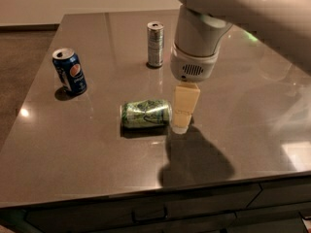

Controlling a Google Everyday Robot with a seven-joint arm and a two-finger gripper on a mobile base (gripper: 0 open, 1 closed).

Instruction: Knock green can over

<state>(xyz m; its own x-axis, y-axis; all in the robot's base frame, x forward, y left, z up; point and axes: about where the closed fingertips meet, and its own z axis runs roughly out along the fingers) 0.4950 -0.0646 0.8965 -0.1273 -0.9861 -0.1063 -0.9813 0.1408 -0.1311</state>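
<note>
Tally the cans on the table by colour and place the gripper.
Green: 1, the green can, lying on its side.
Blue: 1, the blue Pepsi can, upright.
Silver: 1, the slim silver can, upright.
Total: 3 cans.
The gripper is low, beside one end of the green can.

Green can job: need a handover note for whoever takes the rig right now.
Gripper: low over the table, just off the right end of the green can; contact unclear.
Green can: lying on its side, mid-table.
Blue Pepsi can and slim silver can: upright, farther back.
Done: can released, now on its side.
Left: probably only lifting the arm clear.
</note>
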